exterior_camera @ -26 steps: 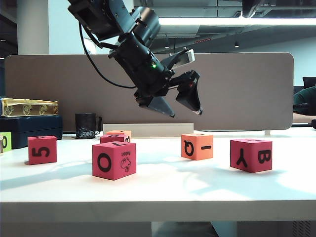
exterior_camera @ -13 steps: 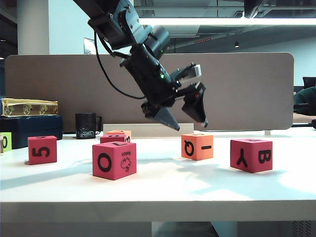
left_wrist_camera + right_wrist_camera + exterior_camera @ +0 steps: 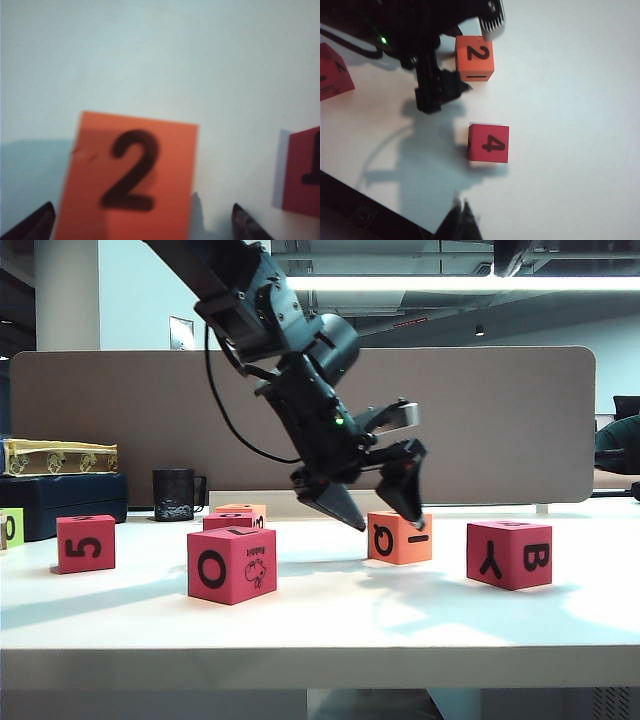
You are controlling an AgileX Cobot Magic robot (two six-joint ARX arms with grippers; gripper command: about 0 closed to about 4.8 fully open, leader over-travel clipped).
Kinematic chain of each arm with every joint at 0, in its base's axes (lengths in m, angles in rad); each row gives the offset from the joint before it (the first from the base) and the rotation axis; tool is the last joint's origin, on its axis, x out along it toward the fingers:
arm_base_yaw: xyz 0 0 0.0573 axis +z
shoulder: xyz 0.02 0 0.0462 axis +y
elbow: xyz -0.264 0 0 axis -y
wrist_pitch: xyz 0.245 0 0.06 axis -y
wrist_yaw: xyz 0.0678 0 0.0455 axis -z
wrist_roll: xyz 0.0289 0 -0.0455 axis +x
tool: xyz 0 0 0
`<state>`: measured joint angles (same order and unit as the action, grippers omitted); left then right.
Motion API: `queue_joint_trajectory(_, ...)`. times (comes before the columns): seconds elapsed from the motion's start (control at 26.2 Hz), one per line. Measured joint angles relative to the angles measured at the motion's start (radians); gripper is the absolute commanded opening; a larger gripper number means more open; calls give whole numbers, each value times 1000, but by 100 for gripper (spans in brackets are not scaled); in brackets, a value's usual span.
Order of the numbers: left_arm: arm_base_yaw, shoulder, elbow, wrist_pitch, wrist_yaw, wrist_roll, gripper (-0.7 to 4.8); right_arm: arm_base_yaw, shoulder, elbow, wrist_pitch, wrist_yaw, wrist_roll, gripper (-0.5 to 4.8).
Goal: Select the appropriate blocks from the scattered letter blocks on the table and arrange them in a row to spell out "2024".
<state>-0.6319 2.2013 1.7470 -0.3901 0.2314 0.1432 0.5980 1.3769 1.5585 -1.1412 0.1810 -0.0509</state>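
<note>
Left claw (image 3: 378, 512): spread, just above orange 2 block (image 3: 127, 175), centre-right bench (image 3: 320, 625) | Right claw (image 3: 460, 220): pressed together, high over bench | Risk: off-centre descent nudges block.

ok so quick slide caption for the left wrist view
Open left gripper poised over the orange foam cube with a black 2 on top, a red foam cube beside it on the white table.

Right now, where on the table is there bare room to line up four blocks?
The table's front strip is bare, from below the O block across to the B block. Crowded: the left gripper open over the orange 2 block.
</note>
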Motion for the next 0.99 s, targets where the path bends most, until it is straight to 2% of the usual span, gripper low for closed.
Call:
queue_joint_trajectory(0.23, -35, 11, 3, 103, -71, 2, 479, 0, 0, 0, -31, 0, 0, -2)
queue_joint_trajectory(0.38, -34, 47, 2, 87, -76, -2, 479, 0, 0, 0, -44, 0, 0, -2)
queue_joint_trajectory(0.5, -36, 51, 2, 85, -76, -2, 422, 0, 0, 0, -43, 0, 0, -2)
queue_joint_trajectory(0.61, -38, 51, 2, 108, -76, -2, 407, 0, 0, 0, -42, 0, 0, -2)
queue_joint_trajectory(0.65, -38, 51, 2, 110, -76, -2, 359, 0, 0, 0, -42, 0, 0, -2)
queue_joint_trajectory(0.69, -39, 51, 2, 109, -76, -2, 336, 0, 0, 0, -42, 0, 0, -2)
queue_joint_trajectory(0.92, -40, 51, 2, 109, -76, -2, 329, 0, 0, 0, -42, 0, 0, -2)
queue_joint_trajectory(0.95, -40, 51, 2, 109, -76, -2, 275, 0, 0, 0, -42, 0, 0, -2)
queue_joint_trajectory(0.99, -40, 51, 2, 110, -76, -7, 260, 0, 0, 0, -42, 0, 0, -2)
